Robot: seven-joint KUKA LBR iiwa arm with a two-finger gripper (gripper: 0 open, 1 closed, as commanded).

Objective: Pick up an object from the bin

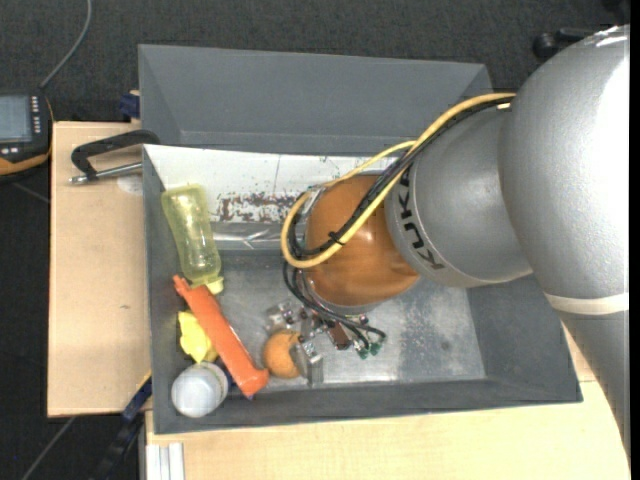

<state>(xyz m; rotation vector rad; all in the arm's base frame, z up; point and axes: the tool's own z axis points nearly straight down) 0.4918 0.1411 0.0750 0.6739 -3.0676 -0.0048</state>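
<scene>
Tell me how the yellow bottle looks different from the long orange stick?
The bottle is pale yellow and see-through; the stick is solid orange. The bottle is fat; the stick is thin. The bottle lies farther back, the stick nearer the front. Both lie by the bin's left wall.

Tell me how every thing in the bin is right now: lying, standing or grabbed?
Clear bottle: lying on its side by the left wall.
Orange stick: lying flat, slanted, untouched.
Yellow lump: lying against the orange stick.
White round thing: resting in the near left corner.
Brown ball: on the bin floor, at the pincer; grabbed or not, I cannot tell.
Pincer: down low, by the brown ball.
</scene>
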